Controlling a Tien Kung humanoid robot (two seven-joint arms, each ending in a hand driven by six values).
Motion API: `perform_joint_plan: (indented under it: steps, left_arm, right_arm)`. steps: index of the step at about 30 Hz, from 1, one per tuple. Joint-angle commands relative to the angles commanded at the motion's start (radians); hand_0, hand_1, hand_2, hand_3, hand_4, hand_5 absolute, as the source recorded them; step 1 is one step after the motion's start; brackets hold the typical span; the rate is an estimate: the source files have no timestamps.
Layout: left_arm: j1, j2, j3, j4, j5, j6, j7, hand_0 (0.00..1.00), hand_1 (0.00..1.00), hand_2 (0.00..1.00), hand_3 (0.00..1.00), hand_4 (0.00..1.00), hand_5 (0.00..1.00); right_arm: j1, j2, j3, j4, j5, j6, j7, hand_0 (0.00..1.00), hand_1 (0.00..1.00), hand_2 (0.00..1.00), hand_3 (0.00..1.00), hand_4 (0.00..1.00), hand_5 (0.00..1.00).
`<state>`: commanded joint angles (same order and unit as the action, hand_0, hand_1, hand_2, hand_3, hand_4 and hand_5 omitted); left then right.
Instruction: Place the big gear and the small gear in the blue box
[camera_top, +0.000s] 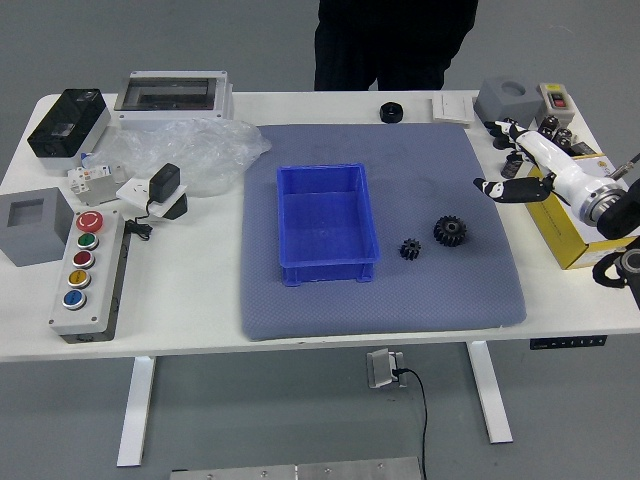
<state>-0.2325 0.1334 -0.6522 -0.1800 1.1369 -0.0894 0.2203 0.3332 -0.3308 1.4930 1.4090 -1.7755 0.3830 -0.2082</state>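
My right hand (497, 162) reaches in from the right edge, above the right side of the grey-blue mat, up and to the right of the gears. Its fingers are spread and hold nothing. The big black gear (450, 231) lies flat on the mat (380, 310). Just left of it and slightly nearer lies the small black gear (410, 249), apart from it. Further left on the mat stands the blue box (325, 222), with nothing visible inside.
A yellow box (572, 245) stands under the right arm. Grey blocks and black parts sit at the back right. A button panel (92, 285), a grey block (35, 226) and plastic wrap (190, 155) are at left. A person in black stands at the far side.
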Motion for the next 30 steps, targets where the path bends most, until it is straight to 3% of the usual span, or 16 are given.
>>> perform_joint_plan:
  steps: [1,7,8,13,14,19,20,25,26,30]
  left_arm:
    - [0.0,0.0,0.0,0.0,0.0,0.0,0.0,0.78,0.747,0.737,0.679,0.559,0.25]
    - [0.0,-0.001,-0.001,0.0,0.001,-0.001,0.0,0.78,0.747,0.737,0.679,0.559,0.25]
    - [0.0,-0.001,-0.001,0.0,0.001,-0.001,0.0,0.78,0.746,0.738,0.679,0.56,0.249]
    - [0.0,-0.002,-0.001,0.0,0.001,-0.001,0.0,0.78,0.746,0.738,0.679,0.56,0.249]
    - [0.0,-0.002,-0.001,0.0,0.001,-0.001,0.0,0.78,0.747,0.737,0.679,0.56,0.248]
    - [0.0,-0.002,-0.001,0.0,0.0,-0.001,0.0,0.78,0.747,0.737,0.679,0.56,0.248]
    - [-0.001,-0.001,-0.001,0.0,-0.001,-0.001,0.0,0.779,0.747,0.737,0.678,0.56,0.248]
    - [0.0,-0.001,0.001,0.0,-0.001,-0.002,0.0,0.779,0.747,0.737,0.678,0.56,0.248]
    - [0.0,-0.001,0.001,0.0,0.0,-0.002,0.0,0.779,0.747,0.737,0.677,0.56,0.247]
    - [0.001,-0.002,0.003,0.0,0.0,-0.003,0.001,0.779,0.747,0.737,0.677,0.56,0.247]
  right_arm:
    - [0.0,0.0,-0.001,0.0,-0.001,0.001,0.0,0.952,0.998,0.998,0.881,0.69,0.054]
    - [0.004,-0.004,-0.013,0.0,-0.021,0.006,-0.007,0.952,0.998,0.998,0.881,0.69,0.054]
    - [0.006,-0.005,-0.017,0.0,-0.028,0.006,-0.009,0.943,0.93,0.981,0.82,0.701,0.044]
    - [0.016,-0.013,-0.041,0.007,-0.079,0.004,-0.021,0.943,0.93,0.981,0.82,0.701,0.044]
    - [0.018,-0.016,-0.047,0.009,-0.09,0.005,-0.024,0.936,0.842,0.892,0.818,0.692,0.032]
    - [0.032,-0.034,-0.087,0.018,-0.148,0.027,-0.04,0.936,0.842,0.892,0.818,0.692,0.032]
    - [0.035,-0.038,-0.098,0.02,-0.162,0.033,-0.045,0.935,0.859,0.925,0.893,0.689,0.028]
    - [0.052,-0.047,-0.147,0.026,-0.231,0.075,-0.072,0.935,0.859,0.925,0.893,0.689,0.028]
    - [0.055,-0.047,-0.157,0.026,-0.246,0.084,-0.078,0.926,0.865,0.97,0.998,0.684,0.024]
    - [0.065,-0.04,-0.198,0.02,-0.309,0.102,-0.094,0.926,0.865,0.97,0.998,0.684,0.024]
